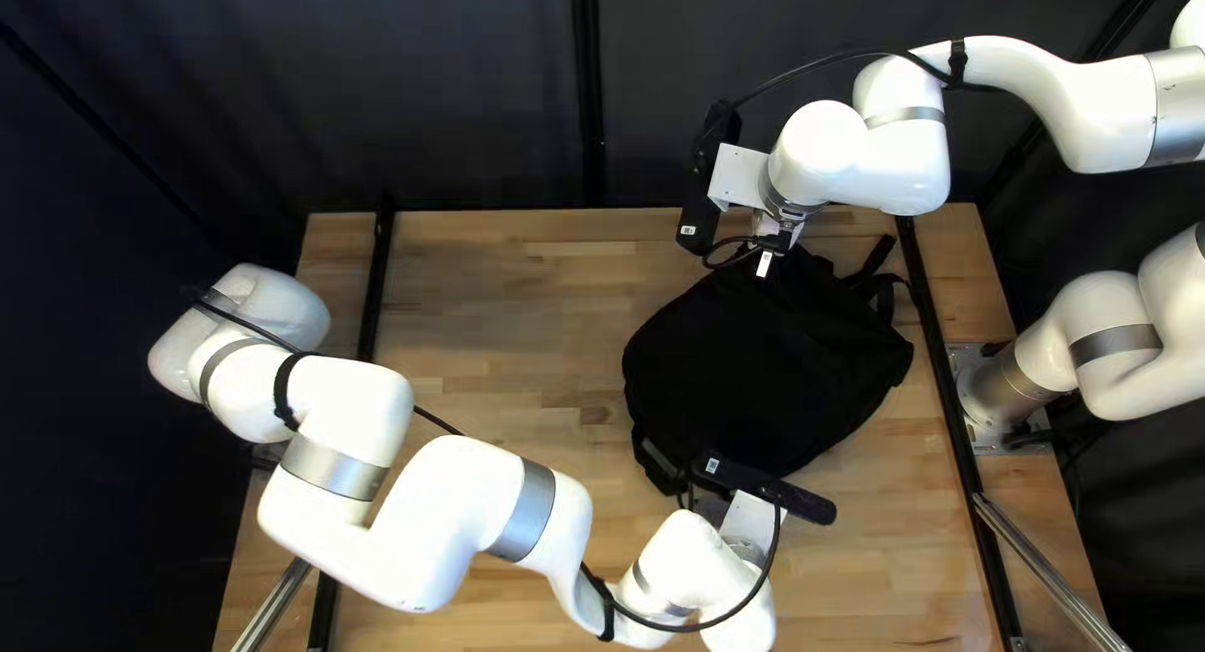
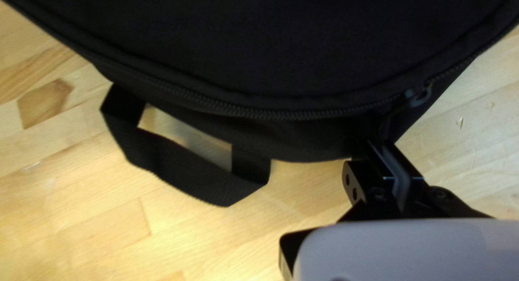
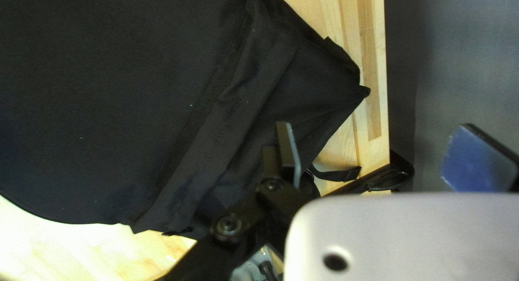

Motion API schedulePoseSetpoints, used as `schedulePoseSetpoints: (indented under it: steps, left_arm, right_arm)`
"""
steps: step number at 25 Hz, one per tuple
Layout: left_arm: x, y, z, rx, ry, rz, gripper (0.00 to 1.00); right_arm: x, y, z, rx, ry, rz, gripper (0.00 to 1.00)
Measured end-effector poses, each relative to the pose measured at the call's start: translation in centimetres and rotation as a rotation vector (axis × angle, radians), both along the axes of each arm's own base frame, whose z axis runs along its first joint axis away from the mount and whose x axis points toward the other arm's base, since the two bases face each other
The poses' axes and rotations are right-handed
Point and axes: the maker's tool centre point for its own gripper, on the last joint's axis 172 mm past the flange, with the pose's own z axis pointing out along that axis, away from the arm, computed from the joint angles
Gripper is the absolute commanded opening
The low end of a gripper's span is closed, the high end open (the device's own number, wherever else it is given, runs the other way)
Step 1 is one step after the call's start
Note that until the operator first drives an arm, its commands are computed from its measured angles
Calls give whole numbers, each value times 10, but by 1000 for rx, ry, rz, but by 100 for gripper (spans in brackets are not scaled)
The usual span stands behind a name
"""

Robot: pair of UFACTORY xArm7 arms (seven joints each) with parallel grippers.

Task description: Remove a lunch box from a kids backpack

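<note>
Curtain: a dark cloth (image 1: pixel 477 100) is being seen behind the table's far edge.
Table: a pale wooden top (image 1: pixel 502 301) is being partly covered by the bag and crossed by the left arm.
Backpack: the black backpack (image 1: pixel 766 363) is being supported flat on the table, right of centre in the top left view.
Lunch box: its place is not being shown.
Right gripper: the open right gripper (image 1: pixel 767 253) is being held over the backpack's far end — nothing is being gripped, its fingers being spread wide.
Left gripper: the left gripper (image 1: pixel 748 524) is being kept closed at the near rim — the zipper pull (image 2: pixel 419 96) is being pinched.
Carry loop: a webbing loop (image 2: pixel 189 175) is being seen on the table beside the zipper.
</note>
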Motion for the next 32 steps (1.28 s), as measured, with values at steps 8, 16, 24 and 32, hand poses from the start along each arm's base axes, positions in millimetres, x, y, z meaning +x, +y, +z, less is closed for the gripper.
schedulePoseSetpoints:
  steps: [8, 16, 24, 32]
  left_arm:
    - [-21, -4, 7, -21, 64, -38, 0]
    - [-27, -2, 9, -45, 99, -87, 0]
    - [-36, -6, 21, -27, 119, -129, 0]
    - [-46, -1, 26, -5, 138, -146, 0]
  right_arm:
    - [0, 0, 0, 0, 0, 0, 100]
    - [-2, 0, 19, -32, -14, 14, 100]
    - [-36, 84, -6, -13, -59, -11, 100]
    - [-44, 139, -32, -7, -50, 126, 100]
